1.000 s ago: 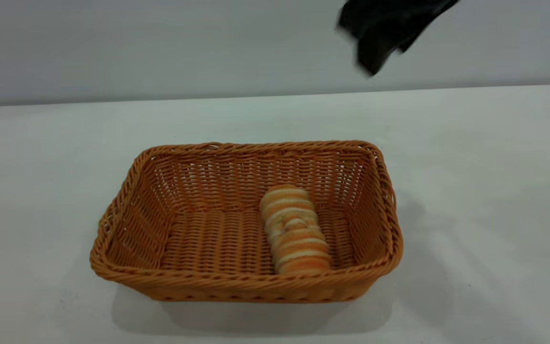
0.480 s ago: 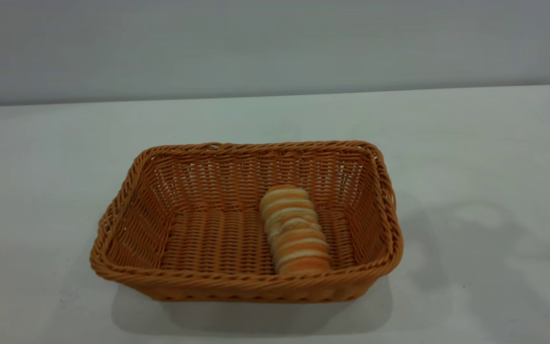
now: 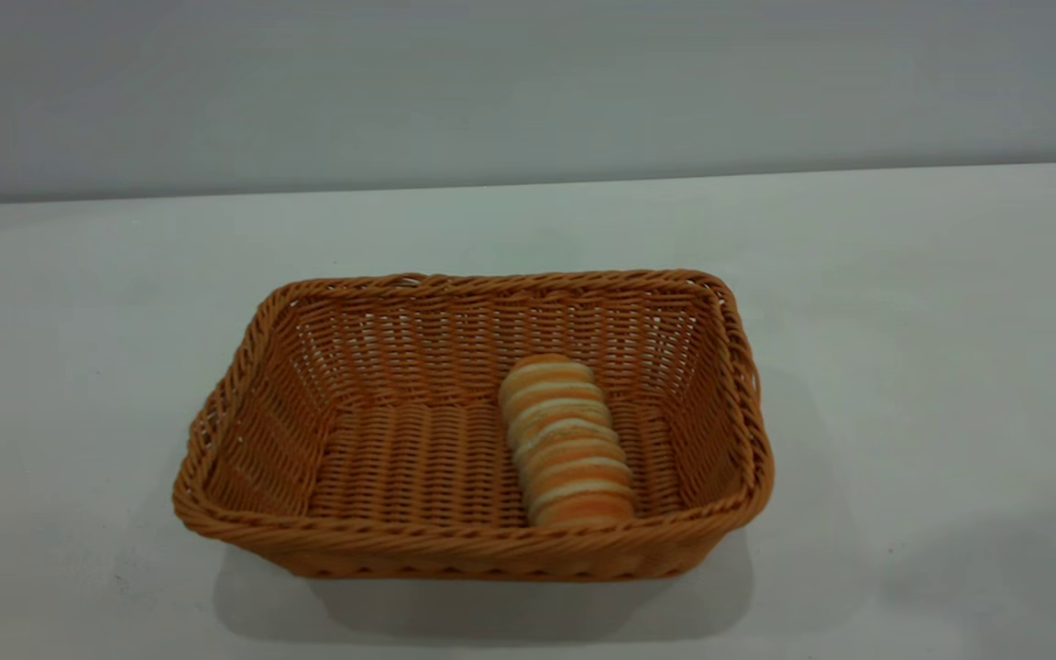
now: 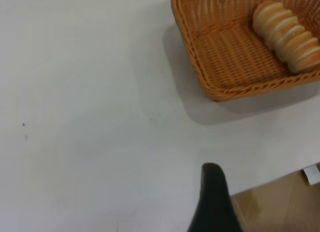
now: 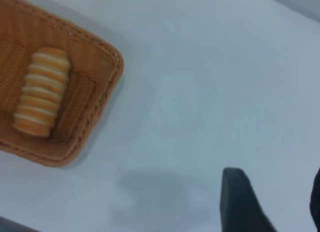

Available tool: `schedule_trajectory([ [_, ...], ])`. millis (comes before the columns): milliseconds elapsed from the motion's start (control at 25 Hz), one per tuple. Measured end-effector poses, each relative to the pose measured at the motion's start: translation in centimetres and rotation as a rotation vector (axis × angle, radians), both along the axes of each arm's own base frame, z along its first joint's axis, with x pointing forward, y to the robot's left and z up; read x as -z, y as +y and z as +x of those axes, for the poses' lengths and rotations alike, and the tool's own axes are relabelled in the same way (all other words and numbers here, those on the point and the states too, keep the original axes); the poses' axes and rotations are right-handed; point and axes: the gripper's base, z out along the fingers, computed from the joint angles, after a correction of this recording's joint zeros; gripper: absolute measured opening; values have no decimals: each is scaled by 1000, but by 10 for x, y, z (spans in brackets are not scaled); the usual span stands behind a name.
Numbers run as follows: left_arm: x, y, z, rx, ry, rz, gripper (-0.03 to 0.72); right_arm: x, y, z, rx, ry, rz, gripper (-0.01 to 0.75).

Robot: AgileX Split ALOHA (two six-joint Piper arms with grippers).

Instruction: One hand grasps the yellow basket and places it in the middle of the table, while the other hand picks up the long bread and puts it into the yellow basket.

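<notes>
The yellow basket (image 3: 473, 541) stands in the middle of the white table (image 3: 904, 321). The long bread (image 3: 566, 442) lies inside it near its right end, pointing front to back, with nothing touching it. Neither gripper appears in the exterior view. In the left wrist view a black part of my left gripper (image 4: 212, 207) hangs over bare table near the table's edge, well away from the basket (image 4: 220, 87). In the right wrist view my right gripper (image 5: 277, 192) is open over bare table, far from the basket (image 5: 95, 107) and bread (image 5: 42, 92), holding nothing.
A grey wall (image 3: 528, 82) runs behind the table. The left wrist view shows the table's edge with wooden floor (image 4: 280, 202) beyond it. A faint shadow lies on the table at the front right (image 3: 995, 568).
One second ago my right gripper hung at the upper right of the exterior view; it has since left that view. Its shadow on the table has drifted to the front right. Basket and bread stayed put.
</notes>
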Motion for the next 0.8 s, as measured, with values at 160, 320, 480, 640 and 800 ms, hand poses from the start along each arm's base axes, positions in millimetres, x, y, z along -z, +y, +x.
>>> schedule_trajectory([
  [160,2,4,-17,3,-39,-8,581,-18,-17,-41,0,-68,46,382],
  [320,6,9,-35,6,-82,-18,581,-12,-33,-78,0,-109,65,382],
  [480,8,12,-46,10,-141,-25,581,8,-47,-111,-1,-127,76,382],
  [640,9,14,-50,10,-171,-1,581,33,-57,-139,-13,-136,106,382],
  [800,17,14,-47,11,-139,11,581,56,-65,-165,-27,-164,145,382],
])
